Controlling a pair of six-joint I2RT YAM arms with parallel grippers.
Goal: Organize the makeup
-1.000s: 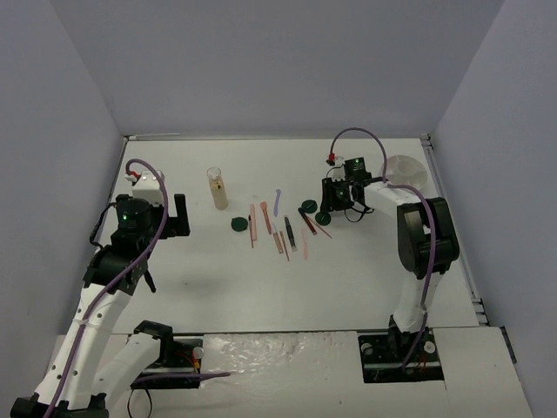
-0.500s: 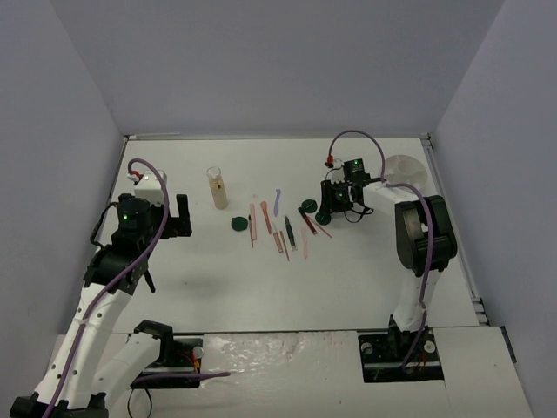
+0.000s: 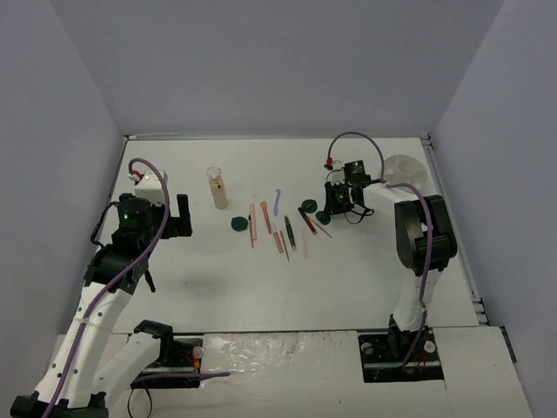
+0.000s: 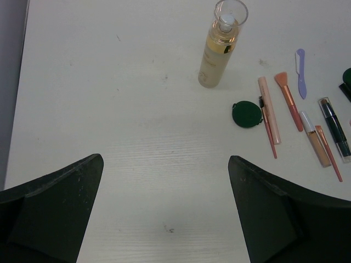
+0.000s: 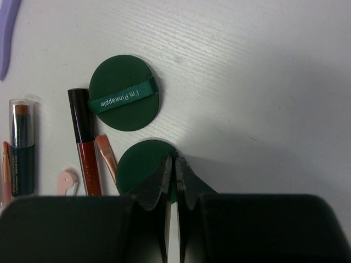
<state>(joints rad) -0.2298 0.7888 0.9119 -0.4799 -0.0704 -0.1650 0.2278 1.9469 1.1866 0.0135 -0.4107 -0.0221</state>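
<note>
Green puff discs are what matters here. From above, the right gripper (image 3: 333, 207) is low at the right end of the laid-out makeup (image 3: 252, 225), much nearer it than the left gripper (image 3: 181, 216).

Left wrist: its jaws are spread wide and empty. The bottle (image 4: 218, 52) stands ahead and slightly right.

Right wrist: the fingertips are pressed together over the right edge of the near disc (image 5: 142, 164). I cannot tell whether they pinch it. The second disc (image 5: 123, 93) lies just beyond, to the left.

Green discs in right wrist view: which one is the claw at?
The plain disc, nearer the camera: the shut right claw has its tips meeting over that disc's right edge. The strapped disc reading I'm Pineapple lies apart, further up.
</note>
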